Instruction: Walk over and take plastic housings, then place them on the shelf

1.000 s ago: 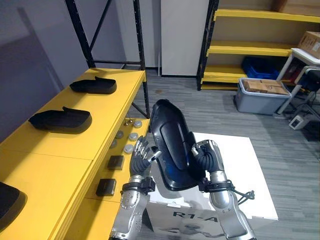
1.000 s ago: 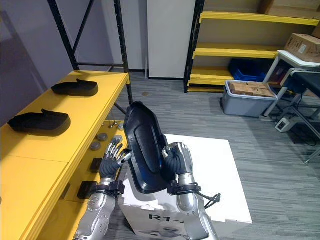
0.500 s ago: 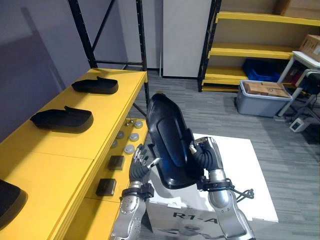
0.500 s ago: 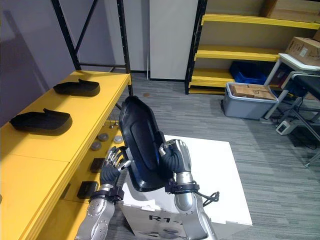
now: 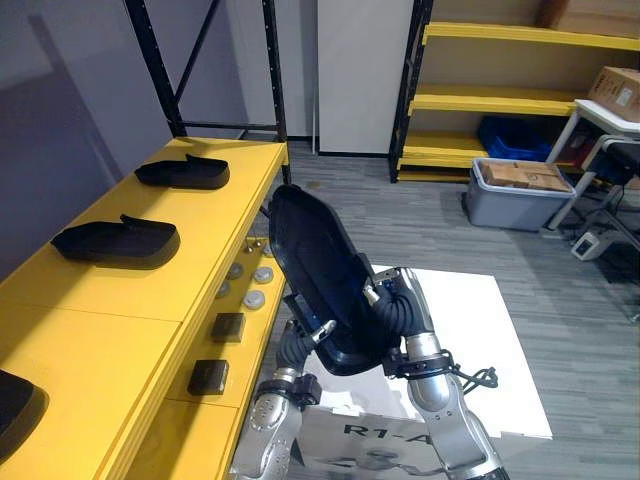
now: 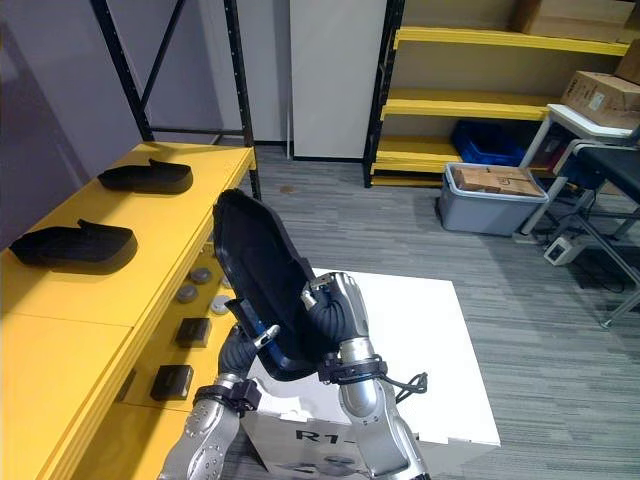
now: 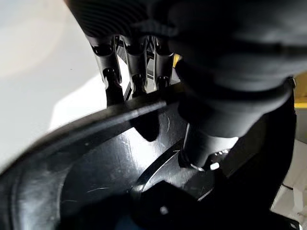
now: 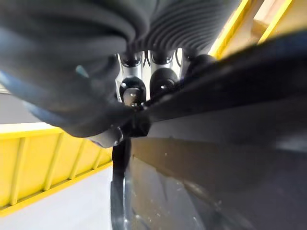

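Right hand (image 5: 398, 312): is clamping the right rim of the black housing (image 5: 315, 265). In the right wrist view its fingers (image 8: 132, 91) are closing on that rim against the thumb.
Left hand (image 5: 298, 347): is gripping the housing's lower edge from beneath. In the left wrist view its fingers (image 7: 111, 79) are passing behind the rim while the thumb is pressing on the inner side, so it is pinching the housing.
Black housing: is hanging in the air between both hands, over the left edge of the white box (image 5: 470, 325). It is tilting with its top toward the yellow shelf (image 5: 150, 290), apart from it.
Writing: dark printed letters are showing on the front face of the white box, partly covered by the arms.
Change: a second ago the left hand was spread beside the housing's left edge, and it is now tucked under. The housing was standing more upright and is now leaning further toward the shelf.
Yellow shelf: is carrying a near housing (image 5: 115, 240), a far housing (image 5: 183, 171) and a third housing (image 5: 15, 400) at the lower left, all well apart.
Lower ledge: two small black blocks (image 5: 228, 326) and grey discs (image 5: 255, 285) are lying below the shelf edge.
Background: a grey bin (image 5: 510, 195) is standing on the floor before a yellow rack (image 5: 480, 100).
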You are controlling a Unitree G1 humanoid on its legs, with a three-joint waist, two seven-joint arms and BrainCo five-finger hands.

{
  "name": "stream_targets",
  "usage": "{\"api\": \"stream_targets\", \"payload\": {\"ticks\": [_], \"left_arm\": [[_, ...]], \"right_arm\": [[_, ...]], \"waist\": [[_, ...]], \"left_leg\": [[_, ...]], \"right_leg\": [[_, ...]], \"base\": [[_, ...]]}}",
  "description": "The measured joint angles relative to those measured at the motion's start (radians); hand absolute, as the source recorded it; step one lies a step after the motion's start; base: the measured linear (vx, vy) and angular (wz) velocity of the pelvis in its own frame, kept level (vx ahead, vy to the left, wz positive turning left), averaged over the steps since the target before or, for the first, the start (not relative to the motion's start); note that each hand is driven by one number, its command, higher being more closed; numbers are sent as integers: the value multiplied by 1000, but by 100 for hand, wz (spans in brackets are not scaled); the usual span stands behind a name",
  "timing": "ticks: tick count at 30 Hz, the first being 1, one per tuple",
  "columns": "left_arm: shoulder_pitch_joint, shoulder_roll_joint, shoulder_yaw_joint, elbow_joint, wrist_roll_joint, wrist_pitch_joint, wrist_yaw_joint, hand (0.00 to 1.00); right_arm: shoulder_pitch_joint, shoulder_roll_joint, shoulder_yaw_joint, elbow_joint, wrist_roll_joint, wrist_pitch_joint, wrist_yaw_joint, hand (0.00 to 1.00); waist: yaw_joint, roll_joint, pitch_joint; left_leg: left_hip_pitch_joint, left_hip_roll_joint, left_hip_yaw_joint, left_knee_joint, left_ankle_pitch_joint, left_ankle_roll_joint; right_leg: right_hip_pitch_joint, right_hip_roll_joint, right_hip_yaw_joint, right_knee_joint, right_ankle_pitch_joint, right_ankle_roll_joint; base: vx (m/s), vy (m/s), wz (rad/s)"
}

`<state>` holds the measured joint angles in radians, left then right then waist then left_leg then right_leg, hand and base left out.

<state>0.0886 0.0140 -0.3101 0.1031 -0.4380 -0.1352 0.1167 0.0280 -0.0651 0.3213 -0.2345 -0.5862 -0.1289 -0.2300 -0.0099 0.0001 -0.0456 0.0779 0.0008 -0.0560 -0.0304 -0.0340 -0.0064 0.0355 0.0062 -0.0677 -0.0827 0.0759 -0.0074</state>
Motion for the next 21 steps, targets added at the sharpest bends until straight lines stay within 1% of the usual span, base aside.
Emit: {"api": "stream_targets", "payload": {"ticks": [1, 4, 7, 9, 12, 15, 17, 19, 20, 21], "left_arm": [[0, 0, 0, 0, -4, 0, 4, 100], [0, 3, 6, -1, -8, 0, 8, 100], [0, 4, 11, -1, -7, 2, 10, 100], [0, 4, 16, -6, 9, 5, 10, 100], [2, 3, 20, -23, 29, 11, 9, 100], [3, -4, 26, -47, 53, 27, 3, 100], [5, -24, 32, -48, 68, 33, -17, 100], [23, -31, 56, -65, 68, 33, -42, 100], [40, -30, 76, -79, 68, 32, -47, 100], [48, -30, 89, -82, 68, 32, -49, 100]], "right_arm": [[0, 0, 5, -2, 0, -4, 3, 0], [5, 2, 7, -2, 28, -9, 16, 0], [8, 3, 10, -2, 82, -28, 26, 0], [14, 5, -1, -2, 133, -43, 41, 0], [22, 6, -14, -2, 201, -50, 56, 0], [32, 25, -69, -2, 307, -59, 96, 0], [50, 43, -125, -31, 423, -63, 116, 0], [47, 66, -258, -58, 503, -65, 113, 0], [43, 71, -369, -76, 565, -71, 108, 0], [43, 70, -415, -83, 601, -79, 103, 0]], "waist": [[0, 0, 0], [0, 0, 0], [0, 0, 0], [0, 0, 0], [0, 0, 0], [1, 0, 0], [0, 0, 1], [1, -1, 2], [0, 0, 2], [0, -1, 2]], "left_leg": [[0, 0, 0, 0, 0, 0], [0, 0, 0, 1, 0, 0], [1, 0, 0, 1, 0, 0], [1, 0, 0, 1, 0, 0], [2, 0, 0, 1, 0, 0], [13, 0, 0, -1, 0, 0], [15, -1, -1, -1, -1, -1], [15, -1, 0, -1, -1, -1], [15, -2, 1, 0, -2, -1], [15, -2, 1, -1, -2, -1]], "right_leg": [[0, 0, 0, 0, 0, 0], [0, 0, 0, 0, 0, 0], [0, 0, 0, 1, 0, 0], [1, 0, 0, 1, 0, 0], [1, -1, 0, 2, 0, 0], [10, -1, -1, 2, -1, 0], [15, -1, -1, 2, -2, 1], [14, -1, -1, 3, -2, 2], [14, -2, 0, 4, -3, 3], [14, -2, 0, 4, -5, 6]], "base": [[0, 0, 0], [0, 0, 0], [0, 0, 0], [0, 0, 0], [0, 0, 0], [0, 0, 0], [0, 0, 0], [0, 0, 0], [0, 0, 0], [0, 0, 0]]}}
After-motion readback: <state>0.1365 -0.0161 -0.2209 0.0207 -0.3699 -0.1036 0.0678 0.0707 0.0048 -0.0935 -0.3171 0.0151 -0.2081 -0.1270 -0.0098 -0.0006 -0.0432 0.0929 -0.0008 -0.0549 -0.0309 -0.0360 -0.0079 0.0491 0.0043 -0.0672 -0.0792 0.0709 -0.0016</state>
